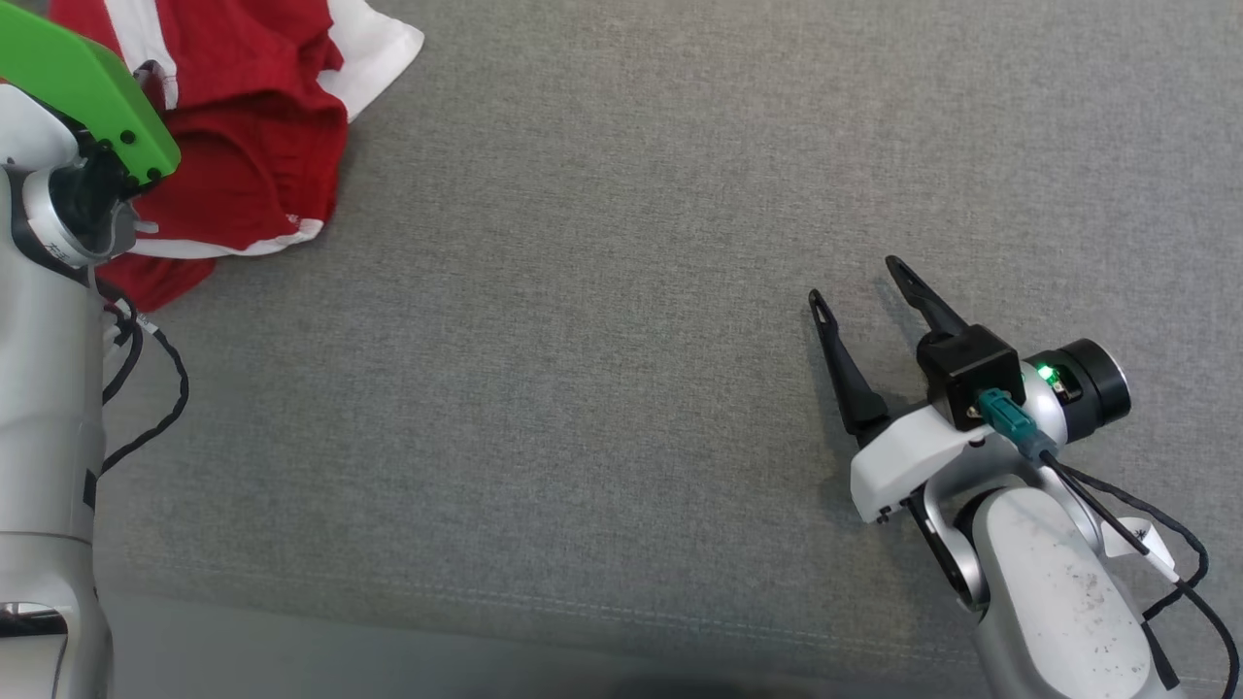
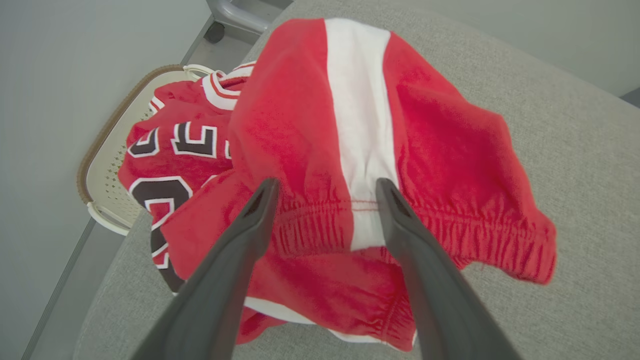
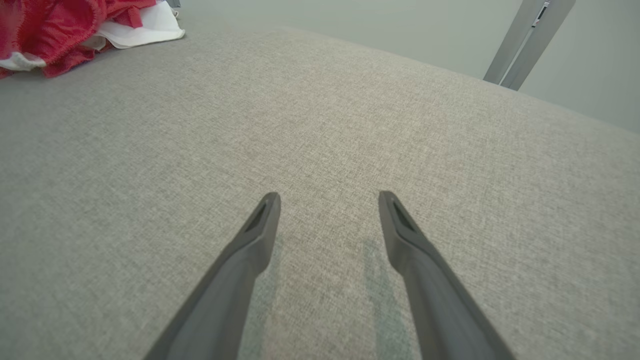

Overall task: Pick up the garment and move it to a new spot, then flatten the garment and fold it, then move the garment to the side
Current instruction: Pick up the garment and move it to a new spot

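Observation:
The garment (image 1: pixel 243 126), red shorts with a white side stripe, lies crumpled at the far left of the grey table. In the left wrist view my left gripper (image 2: pixel 325 192) is open just above the garment (image 2: pixel 440 150), its fingertips on either side of the white stripe at the elastic waistband, with nothing held. My right gripper (image 1: pixel 855 280) is open over bare cloth at the right, far from the garment. The right wrist view has the right gripper (image 3: pixel 327 200) over the grey surface and the garment (image 3: pixel 55 25) at the far upper left.
A red jersey with dark numbers (image 2: pixel 170 160) lies beyond the shorts, spilling from a white perforated basket (image 2: pixel 105 165) off the table's edge. My left arm's green cover (image 1: pixel 87 87) and pale forearm (image 1: pixel 49 388) overlap the garment's left side. A metal post (image 3: pixel 525 45) stands beyond the table.

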